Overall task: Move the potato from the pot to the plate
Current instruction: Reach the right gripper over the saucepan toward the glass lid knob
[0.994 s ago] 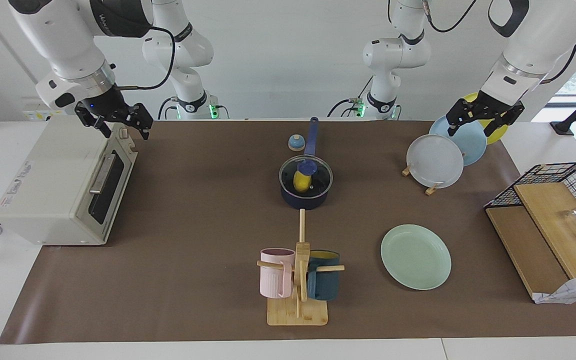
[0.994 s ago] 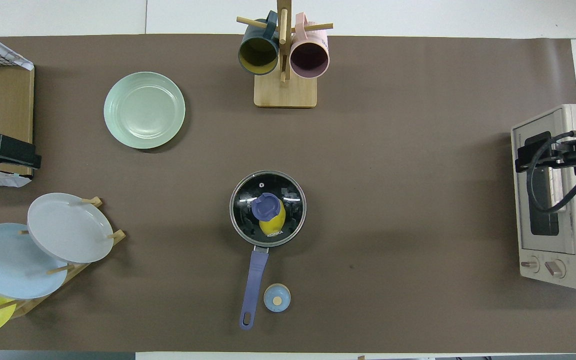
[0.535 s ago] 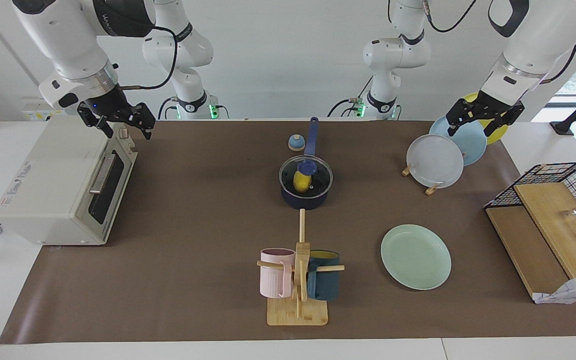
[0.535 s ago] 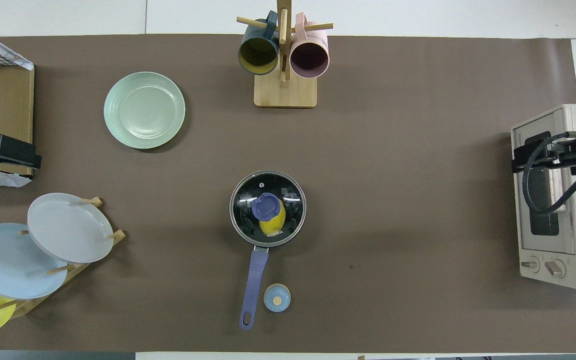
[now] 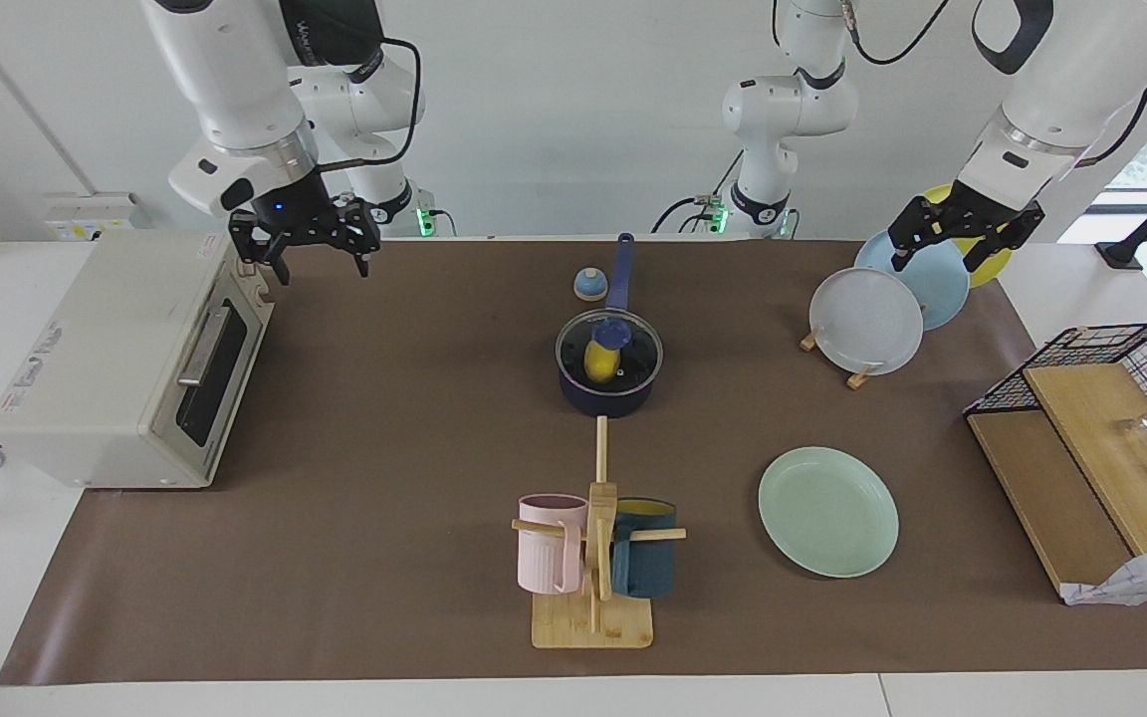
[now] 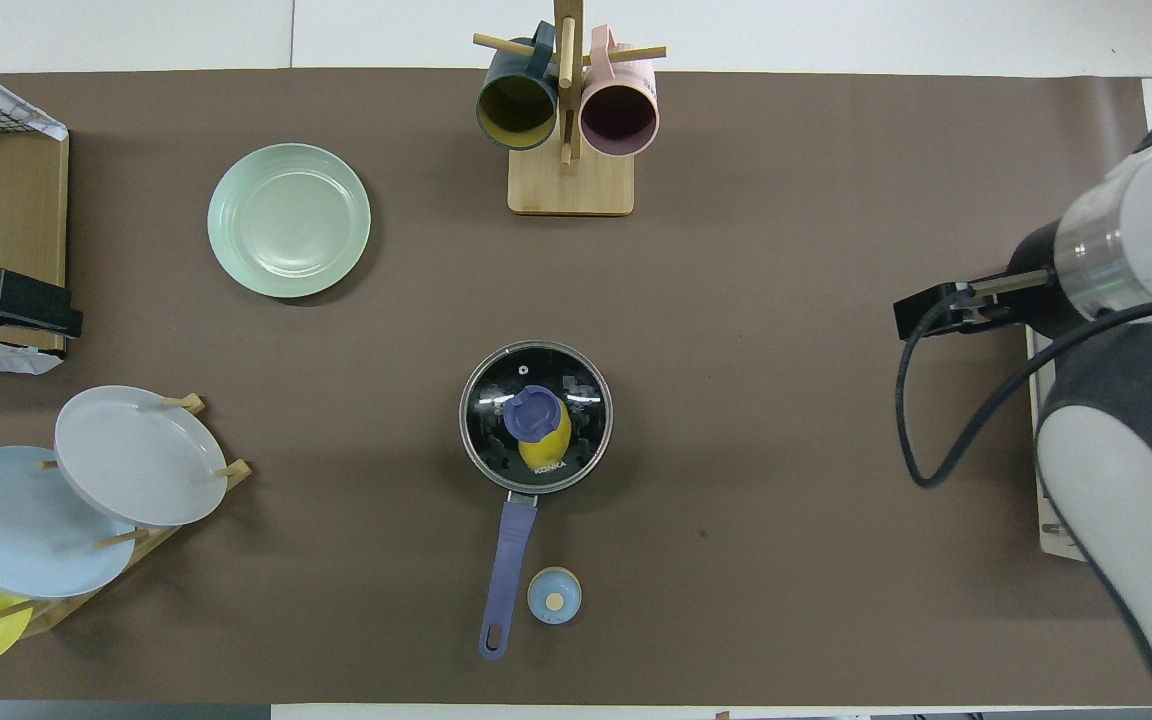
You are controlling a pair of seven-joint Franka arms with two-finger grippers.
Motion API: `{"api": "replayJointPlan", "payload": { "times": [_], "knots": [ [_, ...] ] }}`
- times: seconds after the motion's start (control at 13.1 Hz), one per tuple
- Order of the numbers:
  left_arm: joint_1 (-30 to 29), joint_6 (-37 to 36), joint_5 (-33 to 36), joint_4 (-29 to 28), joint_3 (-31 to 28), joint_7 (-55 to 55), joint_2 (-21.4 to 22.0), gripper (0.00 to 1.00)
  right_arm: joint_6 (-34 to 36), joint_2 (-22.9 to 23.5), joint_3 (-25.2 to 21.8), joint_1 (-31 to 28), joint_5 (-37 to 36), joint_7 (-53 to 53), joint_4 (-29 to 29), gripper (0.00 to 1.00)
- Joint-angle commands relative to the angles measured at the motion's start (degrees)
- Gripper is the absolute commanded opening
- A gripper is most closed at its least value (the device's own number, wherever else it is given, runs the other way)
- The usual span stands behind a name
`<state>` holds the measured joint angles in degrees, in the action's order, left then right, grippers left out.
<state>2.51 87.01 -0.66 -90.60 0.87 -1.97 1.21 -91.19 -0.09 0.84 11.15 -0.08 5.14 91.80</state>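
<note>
The pot (image 5: 608, 383) sits near the middle of the brown mat (image 5: 384, 448), with its glass lid (image 6: 536, 416) on and its long blue handle (image 6: 507, 575) running toward the robots, at six o'clock from the bowl in the overhead view. The potato (image 6: 548, 448) lies inside the pot under the lid, partly covered from above by the lid's blue knob (image 6: 529, 413). A small blue bell (image 6: 554, 596) stands on the mat just beside the end of the handle. The plate (image 6: 289, 221) lies flat and bare on the mat, at about ten o'clock from the pot in the overhead view, toward the left arm's end of the table and farther from the robots. At roughly twelve o'clock from the pot stands a wooden mug tree (image 5: 593, 588) carrying a pink mug (image 5: 547, 543) and a dark teal mug (image 5: 645, 563). The right gripper (image 5: 313, 244) hangs in the air over the mat beside the front corner of the toaster oven (image 5: 125, 358), its fingers spread apart and holding nothing. The left gripper (image 5: 962, 237) hovers over the rack of plates (image 5: 867, 319) at the left arm's end, fingers likewise apart and empty; in the overhead view it shows at the edge at nine o'clock from the pot.
</note>
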Motion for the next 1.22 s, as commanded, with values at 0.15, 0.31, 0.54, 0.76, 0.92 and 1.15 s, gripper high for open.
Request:
{"api": "replayJointPlan", "payload": {
  "times": [0.15, 0.31, 0.54, 0.76, 0.92, 1.15],
  "knots": [
    [0.3, -0.7, 1.27, -0.19, -0.25, 0.03, 0.81, 1.0, 3.57, 14.74, 0.39, 11.15, 2.36, 13.91, -18.12, 1.0],
    [0.3, -0.7, 1.27, -0.27, -0.25, 0.03, 0.81, 1.0, 0.86, 18.53, 0.48, 16.16, 2.36, 22.33, -20.08, 1.0],
    [0.3, -0.7, 1.27, -0.28, -0.25, 0.03, 0.81, 1.0, -7.31, 20.74, 0.39, 23.2, 1.14, 30.0, -17.55, 1.0],
    [0.3, -0.7, 1.27, -0.19, -0.25, 0.03, 0.81, 1.0, -12.24, 19.96, 0.39, 27.95, -0.27, 32.12, -9.82, 1.0],
    [0.3, -0.7, 1.27, -0.19, -0.25, 0.03, 0.81, 1.0, -18.28, 16.98, 0.39, 28.66, -0.54, 32.74, -2.11, 1.0],
    [0.3, -0.7, 1.27, -0.28, -0.25, 0.03, 0.81, 1.0, -25.44, 13.63, 0.48, 28.93, -2.38, 32.74, 7.07, 1.0]
  ]
}}
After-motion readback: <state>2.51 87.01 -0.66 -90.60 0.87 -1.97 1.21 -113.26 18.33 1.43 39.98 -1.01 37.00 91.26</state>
